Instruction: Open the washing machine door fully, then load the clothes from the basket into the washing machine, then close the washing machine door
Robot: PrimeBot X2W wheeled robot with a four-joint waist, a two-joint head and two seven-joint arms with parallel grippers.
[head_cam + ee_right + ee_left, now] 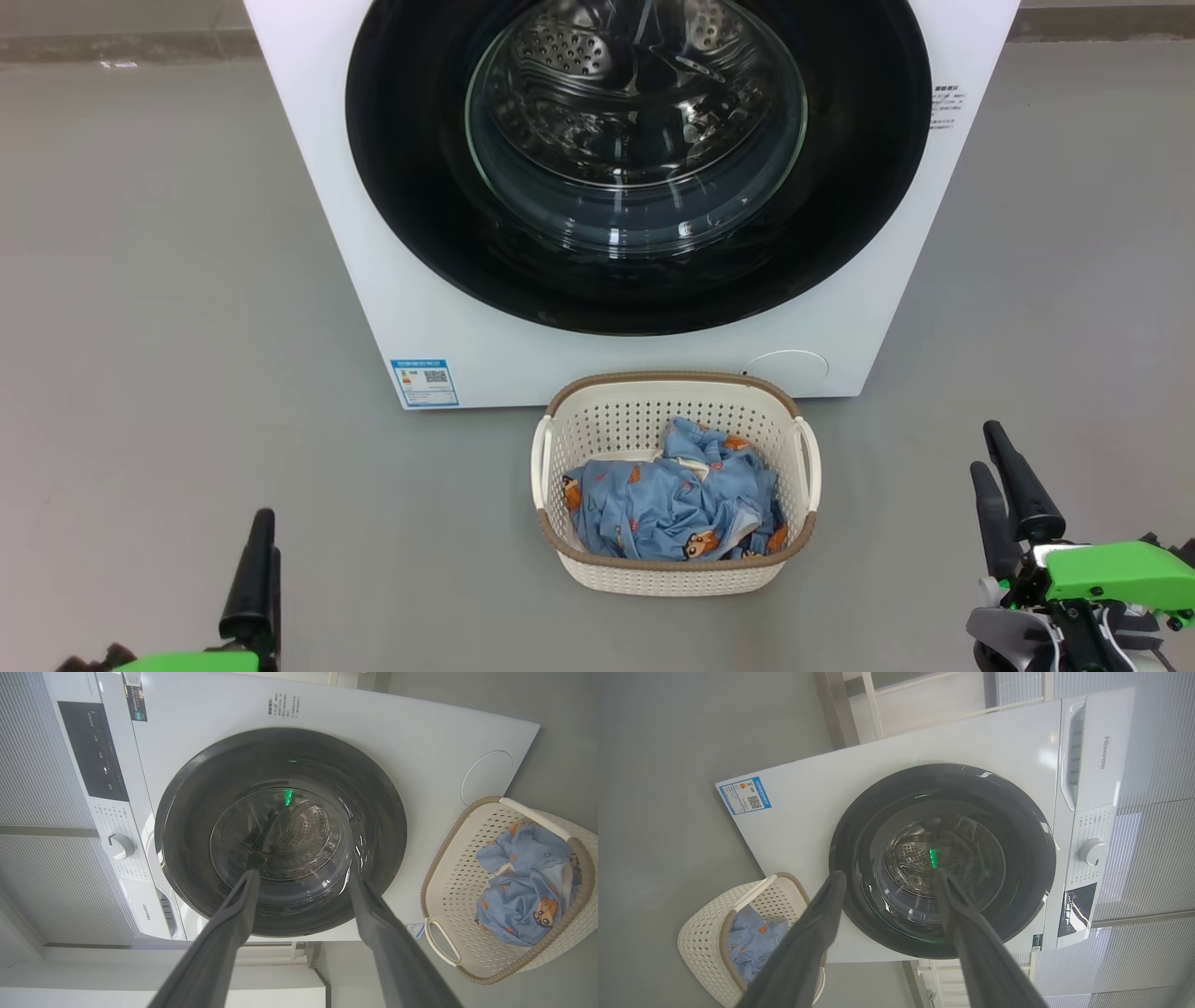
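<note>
Black-rimmed, bulging-glass washing machine door point(411, 187) sits shut on the white washing machine point(401, 308); crumpled blue clothes point(672, 504) lie in the perforated cream basket point(672, 378) before it. Left end effector point(889, 875) and right end effector point(304, 876) gape empty.

One washing machine point(392, 280), one basket point(653, 574), one clothes bundle point(672, 504), two grippers point(889, 873) point(304, 875)

1. You're looking at a smooth grey floor point(168, 280), evenly lit, with only soft glare.
2. At its far edge runs a beige skirting band point(140, 47).
3. Farther back you'll see pale ribbed panelling point(1157, 952), possibly blinds, and a white frame point(873, 704).
</note>
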